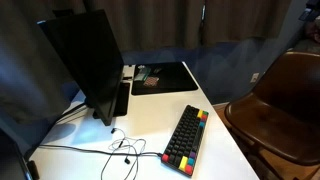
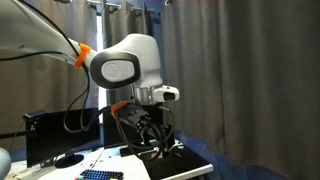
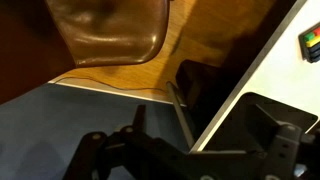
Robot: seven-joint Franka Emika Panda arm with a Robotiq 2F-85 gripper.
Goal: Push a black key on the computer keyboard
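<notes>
The computer keyboard (image 1: 187, 140) lies on the white table (image 1: 225, 90) near the front edge. It has black keys and a row of coloured keys along one edge. It also shows low in an exterior view (image 2: 100, 175), and a corner with coloured keys shows in the wrist view (image 3: 311, 45). My gripper (image 2: 152, 148) hangs past the table's edge, beside the black mouse mat (image 2: 185, 168), well away from the keyboard. In the wrist view the gripper (image 3: 200, 125) has its fingers apart with nothing between them.
A black monitor (image 1: 85, 60) stands at the table's left, with cables (image 1: 120, 150) trailing in front of it. The mouse mat (image 1: 165, 77) lies at the back. A brown chair (image 1: 280, 100) stands beside the table and shows in the wrist view (image 3: 105, 30).
</notes>
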